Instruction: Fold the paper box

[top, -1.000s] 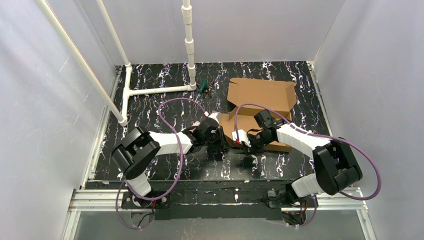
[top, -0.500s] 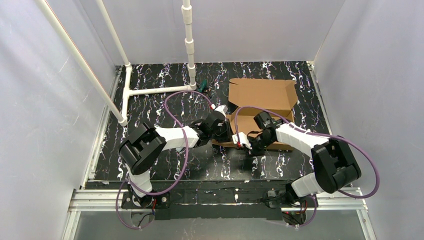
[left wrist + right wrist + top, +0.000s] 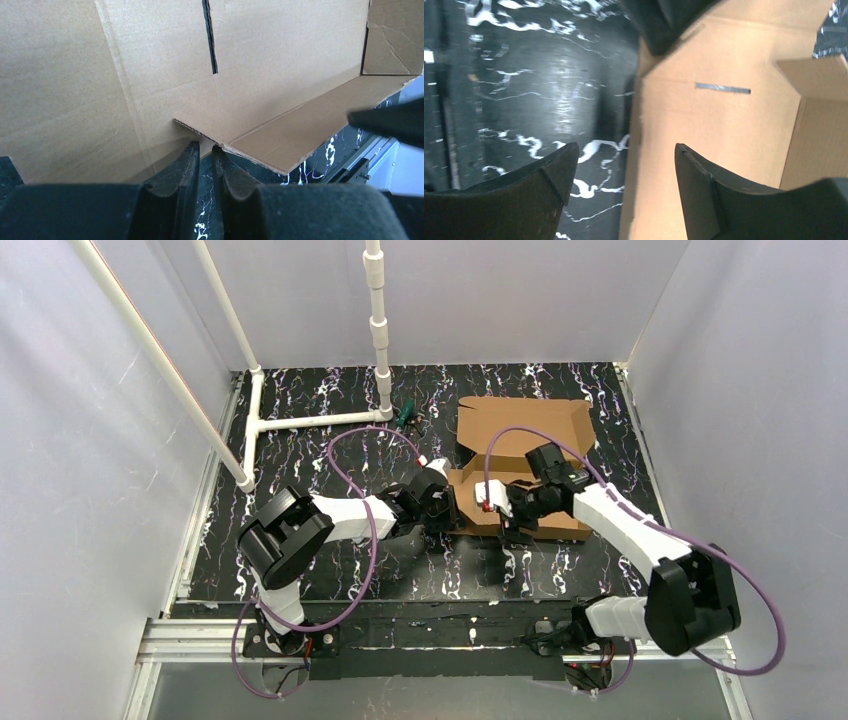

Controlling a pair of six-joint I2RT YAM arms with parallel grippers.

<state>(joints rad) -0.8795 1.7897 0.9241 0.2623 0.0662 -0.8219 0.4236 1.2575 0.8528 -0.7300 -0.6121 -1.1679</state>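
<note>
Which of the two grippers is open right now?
The right gripper, fingers spread wide over the paper box's edge; the left gripper is pinched nearly shut on a flap.

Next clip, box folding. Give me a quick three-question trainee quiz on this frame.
1. True or false: the right gripper is clamped on the paper box.
2. Which gripper sits at the box's left edge? A) left gripper B) right C) neither
3. Fill in: the white pipe frame stands on the table's ____ half.
Key: 1 false, its jaws stand open with nothing between them; 2 A; 3 left.
</note>
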